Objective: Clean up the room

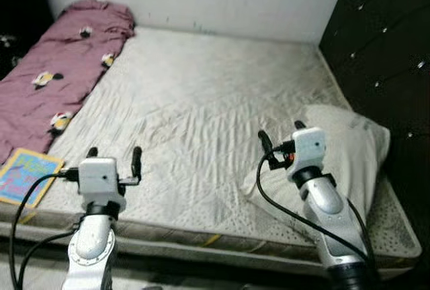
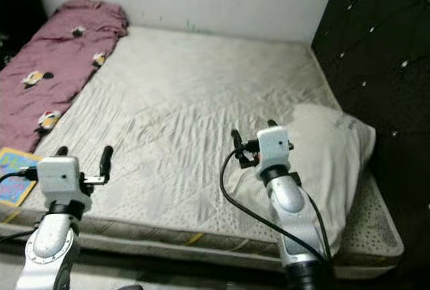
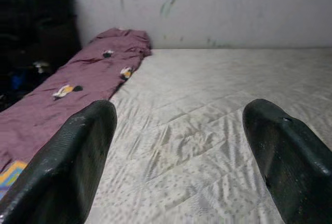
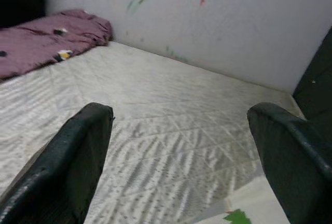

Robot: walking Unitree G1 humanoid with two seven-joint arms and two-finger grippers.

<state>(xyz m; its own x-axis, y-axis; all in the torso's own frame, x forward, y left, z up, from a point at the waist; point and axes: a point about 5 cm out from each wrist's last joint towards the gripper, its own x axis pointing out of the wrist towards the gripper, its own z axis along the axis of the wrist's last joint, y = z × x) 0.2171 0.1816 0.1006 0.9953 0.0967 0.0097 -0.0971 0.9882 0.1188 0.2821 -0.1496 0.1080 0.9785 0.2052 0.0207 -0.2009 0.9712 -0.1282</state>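
Both sets of 2 fingers are spread wide and hold nothing: the left gripper point(image 1: 114, 158) hovers over the mattress point(image 1: 201, 102) edge, the right gripper point(image 1: 282, 139) beside the pillow point(image 1: 349, 142), probably poised to straighten it. The purple blanket point(image 1: 54, 82) lies along the left side.

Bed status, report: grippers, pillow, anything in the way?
Left gripper open over mattress edge. Right gripper open above pillow, not touching. Purple blanket along far left, book beside it.
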